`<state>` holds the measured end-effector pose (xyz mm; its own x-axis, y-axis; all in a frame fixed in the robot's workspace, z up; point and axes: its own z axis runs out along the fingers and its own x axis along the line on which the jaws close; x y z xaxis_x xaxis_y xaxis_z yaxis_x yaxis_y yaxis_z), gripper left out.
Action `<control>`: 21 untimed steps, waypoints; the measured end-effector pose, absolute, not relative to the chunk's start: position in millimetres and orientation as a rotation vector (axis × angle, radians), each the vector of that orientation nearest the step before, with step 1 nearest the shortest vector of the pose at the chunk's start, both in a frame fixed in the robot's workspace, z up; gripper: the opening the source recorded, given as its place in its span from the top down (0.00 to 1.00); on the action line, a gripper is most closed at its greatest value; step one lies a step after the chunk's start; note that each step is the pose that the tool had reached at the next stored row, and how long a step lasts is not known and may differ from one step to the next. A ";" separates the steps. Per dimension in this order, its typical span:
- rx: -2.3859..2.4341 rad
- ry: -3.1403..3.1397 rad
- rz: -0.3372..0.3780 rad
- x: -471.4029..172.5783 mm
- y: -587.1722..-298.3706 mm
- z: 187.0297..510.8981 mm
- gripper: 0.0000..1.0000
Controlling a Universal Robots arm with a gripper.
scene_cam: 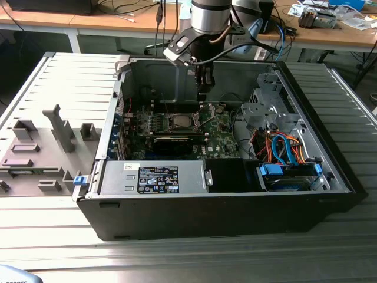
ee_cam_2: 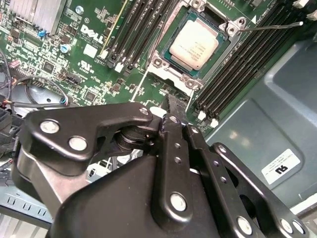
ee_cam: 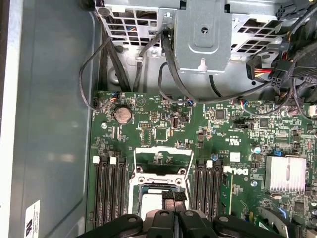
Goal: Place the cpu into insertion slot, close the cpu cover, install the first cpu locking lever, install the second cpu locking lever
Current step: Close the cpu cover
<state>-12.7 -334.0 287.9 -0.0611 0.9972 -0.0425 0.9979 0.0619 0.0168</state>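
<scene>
Cpu (ee_cam_2: pixel 194 45) in insertion slot (ee_cam_2: pixel 168 63), within open case (scene_cam: pixel 206 215)

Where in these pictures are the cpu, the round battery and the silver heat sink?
cpu (ee_cam_2: pixel 194 44), second wrist view, middle of its metal top.
round battery (ee_cam: pixel 123 115), first wrist view, centre of its face.
heat sink (ee_cam: pixel 286 173), first wrist view, middle of its fins.

The robot arm's silver-grey cylindrical wrist segment (scene_cam: pixel 210 15) is carrying a small black and silver camera block (scene_cam: pixel 179 47) on the exterior view's left, and black cables (scene_cam: pixel 238 48) are looping around it. Lower down, the matte black metal pincer (scene_cam: pixel 204 82) is showing, in the second wrist view, flat rounded linkage bars (ee_cam_2: pixel 99 131) pinned with shiny silver round screws (ee_cam_2: pixel 78 144).
</scene>
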 end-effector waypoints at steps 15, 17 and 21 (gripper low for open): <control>2.123 2.258 -0.026 1.1 -334.1 287.2 0.89; 2.123 2.258 -0.026 2.0 -334.1 287.2 0.89; 2.123 2.258 -0.026 3.6 -334.1 287.2 0.89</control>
<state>3.6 -334.1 287.2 -0.0611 0.9972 -0.0426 0.9979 0.0619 0.0168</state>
